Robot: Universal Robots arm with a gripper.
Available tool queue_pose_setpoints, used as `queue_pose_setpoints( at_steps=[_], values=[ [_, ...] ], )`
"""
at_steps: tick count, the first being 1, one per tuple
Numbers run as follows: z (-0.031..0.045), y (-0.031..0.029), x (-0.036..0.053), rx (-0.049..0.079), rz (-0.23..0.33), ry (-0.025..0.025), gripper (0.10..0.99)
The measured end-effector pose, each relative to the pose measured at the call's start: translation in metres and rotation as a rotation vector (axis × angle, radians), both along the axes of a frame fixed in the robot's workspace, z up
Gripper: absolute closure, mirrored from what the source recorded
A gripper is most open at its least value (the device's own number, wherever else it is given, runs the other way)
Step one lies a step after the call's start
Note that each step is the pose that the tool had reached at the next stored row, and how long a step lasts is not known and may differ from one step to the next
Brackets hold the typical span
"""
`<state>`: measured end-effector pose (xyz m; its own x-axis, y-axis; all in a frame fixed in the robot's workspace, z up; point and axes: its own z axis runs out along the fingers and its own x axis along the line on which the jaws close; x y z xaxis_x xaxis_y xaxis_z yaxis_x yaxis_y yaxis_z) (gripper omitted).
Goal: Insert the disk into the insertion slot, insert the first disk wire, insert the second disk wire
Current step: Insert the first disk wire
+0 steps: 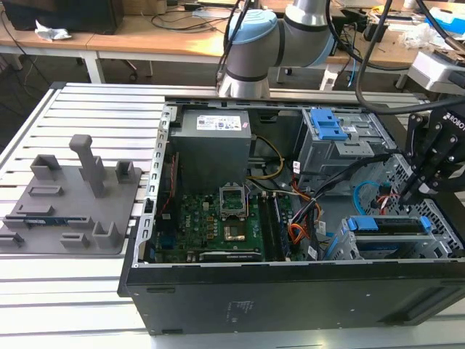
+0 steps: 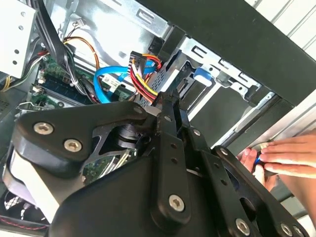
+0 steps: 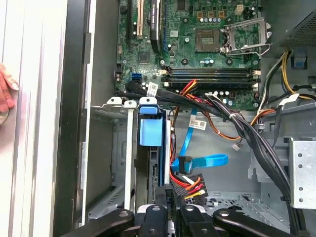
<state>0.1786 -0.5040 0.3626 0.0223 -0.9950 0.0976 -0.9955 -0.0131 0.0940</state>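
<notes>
Hovering at the insertion slot (image 3: 116, 106) rim beside the disk (image 3: 150, 132), gripper (image 3: 173, 200) pinched closed, wires (image 3: 190, 185) crowding close.

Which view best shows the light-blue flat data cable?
The first wrist view: the light-blue flat data cable lies mostly unobstructed. The second wrist view shows one loop, the exterior view a thin sliver.

There is one open black metal computer tower case (image 1: 290, 305), with one grey moulded plastic fixture tray (image 1: 73, 211) at its nine o'clock in the exterior view. Inside are one green motherboard (image 1: 211, 218), one grey box-shaped power supply (image 1: 211, 145) at the motherboard's twelve o'clock, one silver-grey disk (image 1: 363, 223) in a bright blue plastic carrier, and one bright blue flat cable (image 3: 207, 160). There is also one black gripper (image 1: 409, 195) and one person's hands (image 2: 289, 155).
</notes>
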Motion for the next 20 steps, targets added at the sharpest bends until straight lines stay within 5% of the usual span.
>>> queue_pose_setpoints(
  at_steps=[4, 20],
  values=[
    [-0.0002, -0.0022, -0.0004, 0.018, 0.0, -0.0106, 0.922],
    [-0.001, -0.0077, -0.0004, 0.018, -0.004, -0.0107, 0.922]
  ],
)
